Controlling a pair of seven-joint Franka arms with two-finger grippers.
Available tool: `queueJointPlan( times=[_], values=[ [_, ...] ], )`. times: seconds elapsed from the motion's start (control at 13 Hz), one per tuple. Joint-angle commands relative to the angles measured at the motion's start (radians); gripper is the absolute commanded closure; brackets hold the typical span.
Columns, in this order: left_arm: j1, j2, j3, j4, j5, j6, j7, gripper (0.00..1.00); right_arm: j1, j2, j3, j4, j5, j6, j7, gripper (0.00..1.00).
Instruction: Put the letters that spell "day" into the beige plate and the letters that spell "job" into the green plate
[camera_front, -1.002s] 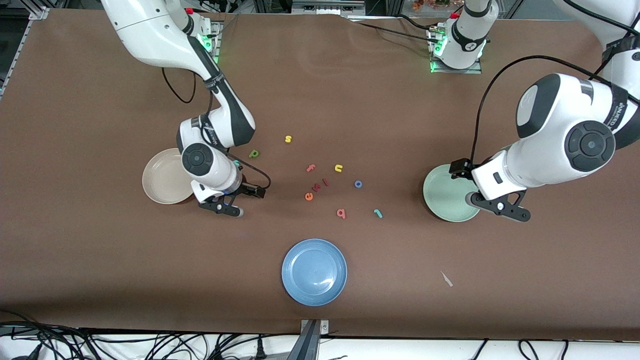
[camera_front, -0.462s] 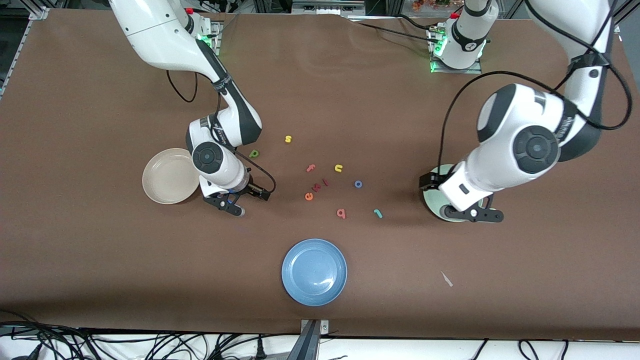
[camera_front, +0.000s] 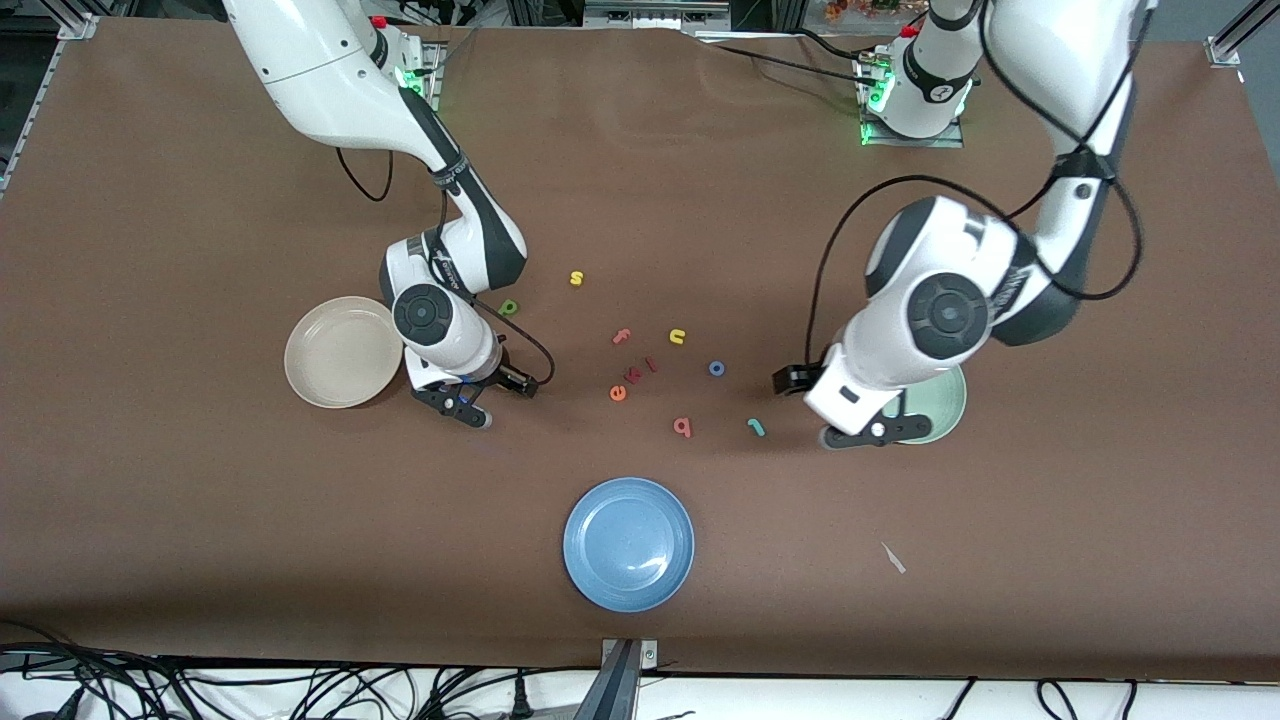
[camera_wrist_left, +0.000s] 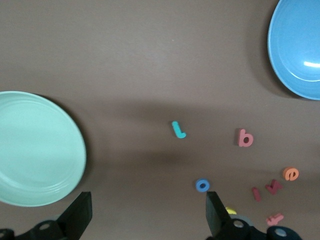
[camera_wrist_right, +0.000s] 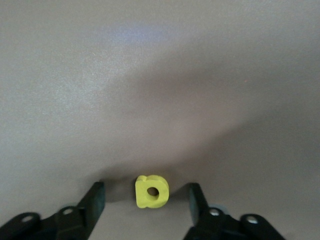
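Beside the beige plate (camera_front: 342, 351), the right gripper (camera_wrist_right: 145, 202) is being narrowed around the yellow a (camera_wrist_right: 151, 191) (not yet clamped), while the left gripper (camera_wrist_left: 145, 215), wide open, has been swung from the green plate (camera_wrist_left: 35, 147) toward the j (camera_wrist_left: 178, 129).

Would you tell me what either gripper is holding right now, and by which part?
Nothing yet. The right gripper brackets the yellow a without touching; the left gripper is open, empty.
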Motion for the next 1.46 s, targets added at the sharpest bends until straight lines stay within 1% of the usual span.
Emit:
queueJointPlan(
  times=[0.0,0.15,0.31,0.46,0.54,0.62,0.69,0.77,0.85,0.92,1.08,1.16,1.23,1.39],
  values=[
    [-0.008,0.060,0.003,0.029,0.032,0.039,-0.075,0.00,0.002,-0.011,0.003,-0.014,0.016,0.012,0.006,0.46],
    [-0.037,0.068,0.004,0.024,0.035,0.071,-0.165,0.00,0.001,-0.011,0.002,-0.014,0.016,0.013,0.001,0.56],
    [-0.050,0.079,0.004,0.021,0.055,0.082,-0.242,0.01,-0.002,-0.011,0.003,-0.013,0.016,0.015,0.001,0.68],
    [-0.051,0.103,0.006,0.020,0.055,0.107,-0.272,0.07,-0.002,-0.010,0.003,-0.014,0.016,0.018,0.003,0.76],
    [-0.048,0.113,0.009,0.018,0.055,0.128,-0.273,0.08,-0.002,-0.010,0.003,-0.014,0.016,0.018,0.003,0.80],
    [-0.039,0.120,0.009,0.018,0.055,0.150,-0.272,0.11,-0.002,-0.010,0.003,-0.014,0.016,0.018,0.004,0.81],
    [-0.037,0.126,0.011,0.012,0.055,0.160,-0.272,0.18,-0.002,-0.011,0.003,-0.013,0.016,0.013,0.003,0.85],
    [-0.037,0.131,0.011,0.009,0.055,0.170,-0.272,0.19,-0.002,-0.016,0.002,-0.005,0.014,0.009,-0.006,0.87],
    [-0.037,0.134,0.012,0.006,0.055,0.179,-0.272,0.22,-0.002,-0.019,0.002,0.009,0.013,-0.011,-0.016,0.90],
    [-0.037,0.137,0.012,0.003,0.055,0.184,-0.272,0.23,-0.012,-0.019,-0.004,0.041,0.011,-0.064,-0.037,0.90],
    [-0.042,0.163,0.012,0.003,0.059,0.190,-0.272,0.23,-0.056,-0.034,-0.007,0.110,0.011,-0.205,-0.118,0.91],
    [-0.039,0.163,0.012,0.000,0.070,0.197,-0.272,0.26,-0.084,-0.039,-0.006,0.128,0.011,-0.259,-0.179,0.95],
    [-0.039,0.165,0.012,-0.009,0.076,0.200,-0.272,0.30,-0.099,-0.051,-0.010,0.128,0.009,-0.286,-0.245,1.00],
    [-0.045,0.208,0.012,-0.011,0.078,0.254,-0.272,0.30,-0.108,-0.068,-0.044,0.118,0.008,-0.322,-0.347,1.00]
  ],
)
